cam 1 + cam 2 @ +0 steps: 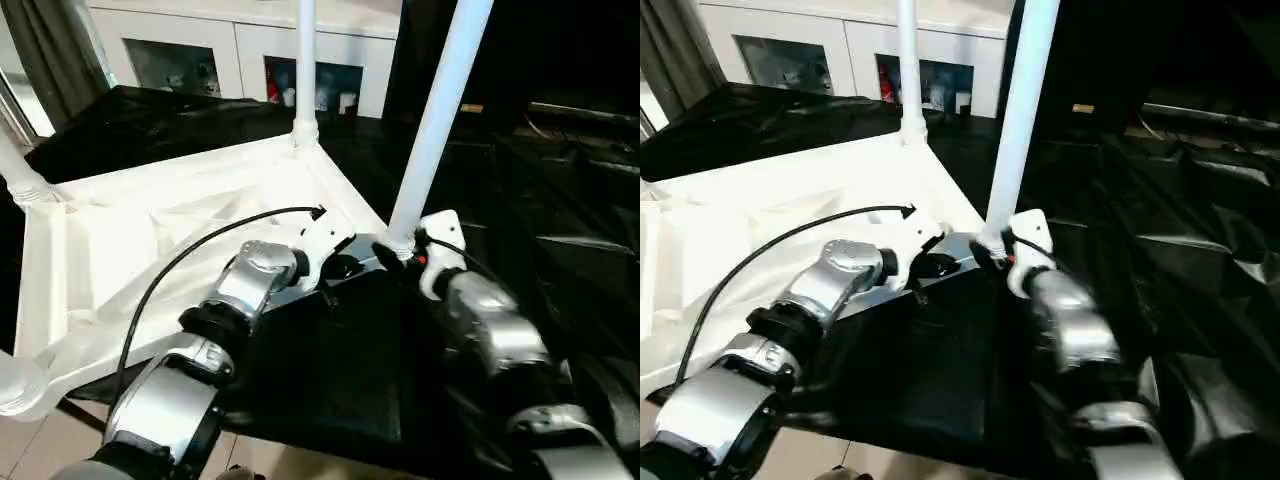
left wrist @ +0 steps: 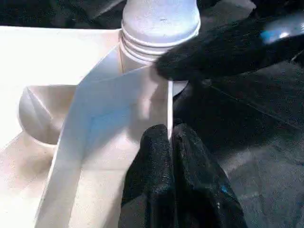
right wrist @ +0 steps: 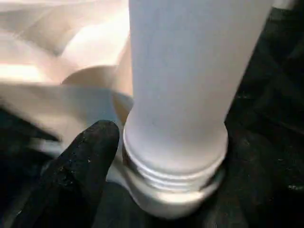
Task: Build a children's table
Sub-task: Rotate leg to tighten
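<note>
**Both grippers at the near corner socket**

On the black-draped work surface [image 1: 330, 390] lies the table top [image 1: 150, 250], upside down, ribs showing. Four legs stand in its corners: one at twelve o'clock [image 1: 305, 60], one at nine o'clock [image 1: 15, 170], one at the lower left, and the nearest leg [image 1: 435, 110] rising at about one o'clock from the grippers. Left gripper [image 2: 170, 142] sits at the top's thin edge wall, fingers pressed together with the rim caught between the tips. Right gripper [image 3: 156, 156] is at the nearest leg's threaded base, one black finger [image 3: 88, 161] touching the collar; its grip I cannot tell. White cabinets [image 1: 240, 50] stand at twelve o'clock, well behind.
</note>
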